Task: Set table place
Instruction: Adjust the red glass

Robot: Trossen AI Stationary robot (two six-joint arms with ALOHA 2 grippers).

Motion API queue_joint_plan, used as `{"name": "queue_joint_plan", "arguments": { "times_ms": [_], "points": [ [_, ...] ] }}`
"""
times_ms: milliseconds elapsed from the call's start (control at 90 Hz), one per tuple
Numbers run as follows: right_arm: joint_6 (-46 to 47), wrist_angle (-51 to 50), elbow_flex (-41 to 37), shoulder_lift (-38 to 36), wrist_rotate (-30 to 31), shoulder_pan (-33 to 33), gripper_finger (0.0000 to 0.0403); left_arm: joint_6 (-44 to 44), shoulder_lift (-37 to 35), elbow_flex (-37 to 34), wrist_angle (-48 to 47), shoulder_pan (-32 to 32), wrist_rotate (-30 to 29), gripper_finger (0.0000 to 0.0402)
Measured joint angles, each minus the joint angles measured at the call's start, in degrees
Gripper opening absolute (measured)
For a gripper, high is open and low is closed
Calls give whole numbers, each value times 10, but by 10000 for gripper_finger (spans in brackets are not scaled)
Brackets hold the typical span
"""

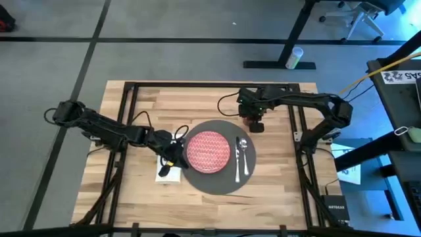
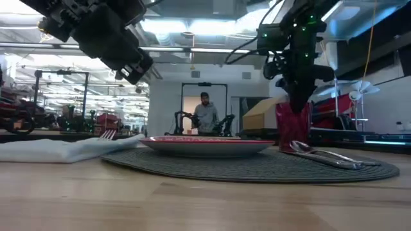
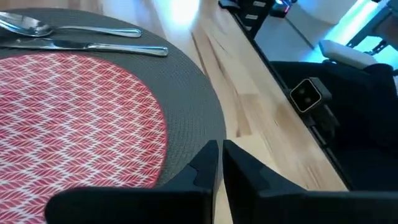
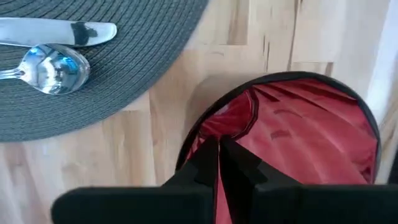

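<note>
A dark grey round mat lies mid-table with a red patterned plate on it. A knife and a spoon lie on the mat to the plate's right. Left of the mat, a white napkin lies with a fork on it. My left gripper is shut on nothing and hovers over the mat's left edge, above the napkin. My right gripper is shut on the dark red cup, off the mat's far right edge. My right gripper has the cup's rim between its two fingers, on the side toward the mat, coming from above and pointing down. The cup's wall folds inward beside the fingers. The cup is upright; whether its base touches the table, I cannot tell.
Black frame rails run across the wooden table on both sides. Bare wood lies at the near edge and near left corner. A person stands far off in the room behind.
</note>
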Motion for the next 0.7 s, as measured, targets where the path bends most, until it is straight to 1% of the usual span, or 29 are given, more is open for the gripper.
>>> {"name": "queue_joint_plan", "arguments": {
  "times_ms": [144,500,700],
  "points": [
    [-12,1,0,0,1,0,0,4,0,0,-1,0,0,5],
    [-26,2,0,0,-57,0,0,4,0,0,-2,0,0,5],
    [-28,1,0,0,-77,0,0,4,0,0,-2,0,0,5]
  ]
}}
